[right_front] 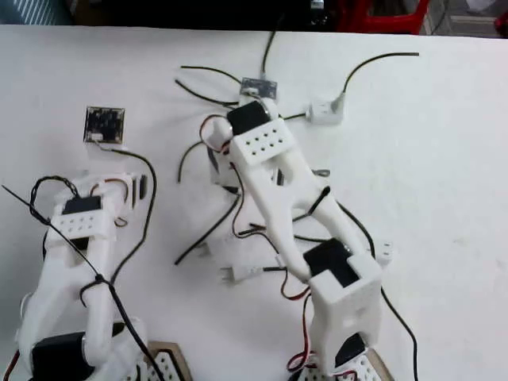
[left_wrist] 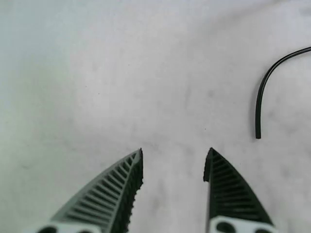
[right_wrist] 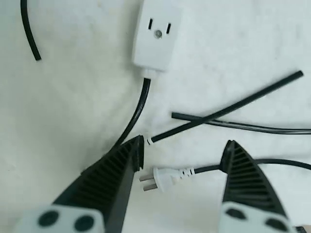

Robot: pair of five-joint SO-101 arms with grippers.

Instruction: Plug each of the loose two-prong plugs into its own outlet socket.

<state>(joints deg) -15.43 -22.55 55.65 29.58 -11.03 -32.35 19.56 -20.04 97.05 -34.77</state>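
Note:
In the right wrist view a white two-prong plug (right_wrist: 163, 178) on a black cord lies on the table between the tips of my open right gripper (right_wrist: 184, 155), untouched. Beyond it sits a white outlet socket (right_wrist: 155, 34), face up, with its own black cord. From above, another white plug (right_front: 238, 274) lies beside the right arm, and a white socket block (right_front: 325, 111) rests farther back. My left gripper (left_wrist: 173, 162) hangs open over bare table with nothing between its fingers. In the high view it sits at the left (right_front: 140, 188).
Loose black cables (right_front: 210, 226) cross the middle of the white table (right_front: 444, 175), and one cable end (left_wrist: 258, 111) lies near the left gripper. Small circuit boards sit at the back left (right_front: 105, 123) and back centre (right_front: 258, 86). A small white piece (right_front: 383, 252) lies at the right.

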